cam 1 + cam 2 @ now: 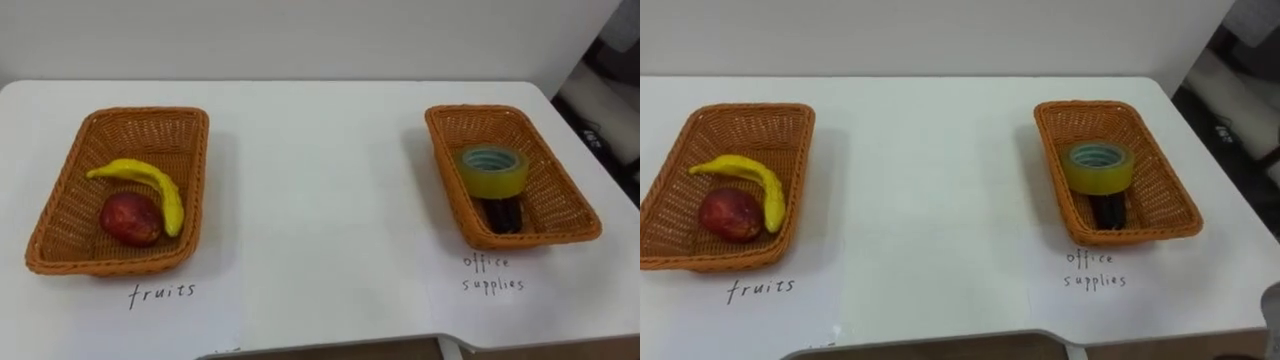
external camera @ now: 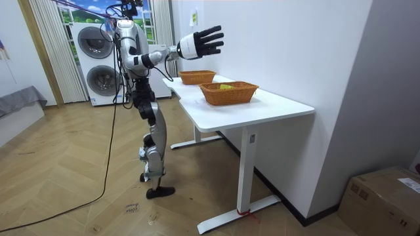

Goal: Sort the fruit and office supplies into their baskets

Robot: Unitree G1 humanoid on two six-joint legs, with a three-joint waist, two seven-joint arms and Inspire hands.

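Room view is showing me the right hand (image 2: pixel 200 42) raised high by the table (image 1: pixel 320 200), fingers spread wide, carrying nothing. Farther in on the table, the banana (image 1: pixel 150 185) and red fruit (image 1: pixel 130 218) are lying in the fruits basket (image 1: pixel 100 265), the tape roll (image 1: pixel 493 170) and a dark item (image 1: pixel 503 213) in the office supplies basket (image 1: pixel 535 240). I'm judging the sort finished; I'm worrying that a careless lowering arm clips a basket rim, spilling it.
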